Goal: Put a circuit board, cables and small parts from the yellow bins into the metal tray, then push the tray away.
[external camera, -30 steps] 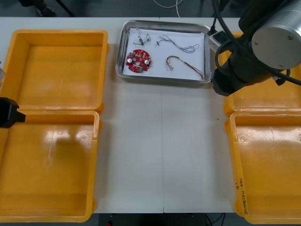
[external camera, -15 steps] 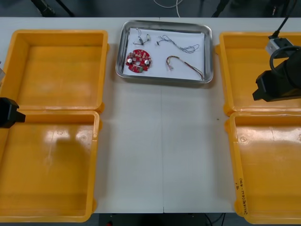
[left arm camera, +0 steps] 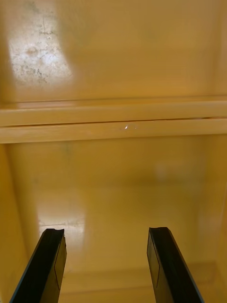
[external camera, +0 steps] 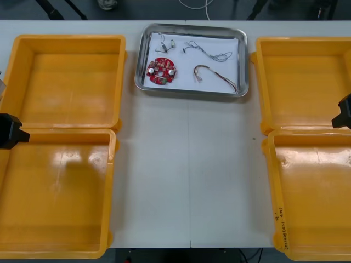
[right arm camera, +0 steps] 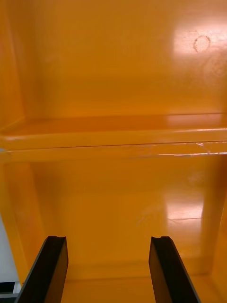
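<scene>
The right arm is off and away! A second ago it loomed beside the shiny rectangular metal tray [external camera: 192, 92]; now just a black corner of it [external camera: 344, 114] pokes in at the table's right edge, over the seam between the two right-hand yellow plastic bins [external camera: 299, 82]. The tray itself hasn't budged, sitting at the far side of the table between the far bins. On its white inside lie the round red circuit board [external camera: 161, 71], a red and yellow cable [external camera: 216, 75] beside it and a thin pale cable [external camera: 207, 51] farther back.

From its wrist camera, the right gripper [right arm camera: 108, 241] has its black fingers spread wide over bare bin floor, gripping nothing. The left gripper [left arm camera: 107, 233] is spread and empty too, its arm [external camera: 10, 131] parked at the left edge.

With every bin bare, I'd call this wrapped up (loading and push both look done).

Both arms are cut off by the front view's edges. The little tangle [external camera: 163, 39] in the tray's far corner is too fine to name.
</scene>
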Robot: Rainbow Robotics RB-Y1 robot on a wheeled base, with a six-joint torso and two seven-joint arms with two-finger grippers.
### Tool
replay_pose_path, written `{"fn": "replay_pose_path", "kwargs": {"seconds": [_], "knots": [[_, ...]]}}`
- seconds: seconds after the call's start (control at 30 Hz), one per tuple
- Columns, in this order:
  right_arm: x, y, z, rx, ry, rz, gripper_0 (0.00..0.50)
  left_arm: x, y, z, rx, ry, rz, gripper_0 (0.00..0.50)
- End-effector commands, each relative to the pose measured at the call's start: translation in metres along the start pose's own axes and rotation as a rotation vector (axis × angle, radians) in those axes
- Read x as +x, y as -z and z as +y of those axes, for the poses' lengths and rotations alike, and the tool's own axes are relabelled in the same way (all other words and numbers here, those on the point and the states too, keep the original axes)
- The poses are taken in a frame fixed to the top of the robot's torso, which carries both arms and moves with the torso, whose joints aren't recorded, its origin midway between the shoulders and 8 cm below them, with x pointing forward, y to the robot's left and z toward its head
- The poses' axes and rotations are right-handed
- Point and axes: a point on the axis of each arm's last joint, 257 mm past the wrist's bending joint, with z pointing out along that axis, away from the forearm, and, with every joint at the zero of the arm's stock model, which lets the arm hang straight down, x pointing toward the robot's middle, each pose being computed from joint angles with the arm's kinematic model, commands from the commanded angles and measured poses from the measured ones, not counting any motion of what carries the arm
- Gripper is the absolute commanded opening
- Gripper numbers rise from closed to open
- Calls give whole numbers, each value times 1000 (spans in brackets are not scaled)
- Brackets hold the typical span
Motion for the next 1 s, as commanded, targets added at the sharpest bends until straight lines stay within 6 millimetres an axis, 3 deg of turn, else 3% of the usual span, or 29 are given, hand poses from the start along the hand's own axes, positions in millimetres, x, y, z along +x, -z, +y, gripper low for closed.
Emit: {"fn": "replay_pose_path", "kwargs": {"seconds": [0.03,0.47,0.8,1.0], "knots": [[-2,10,-31,10,-64,-38,500,-3,13,16,-58,-101,-16,500],[8,-2,-65,-7,-131,-87,500,-3,13,16,-58,-101,-16,500],[4,-15,-78,10,-107,-153,500,-3,13,16,-58,-101,-16,500],[5,-13,-84,26,-80,-155,500,-3,13,16,-58,-101,-16,500]]}}
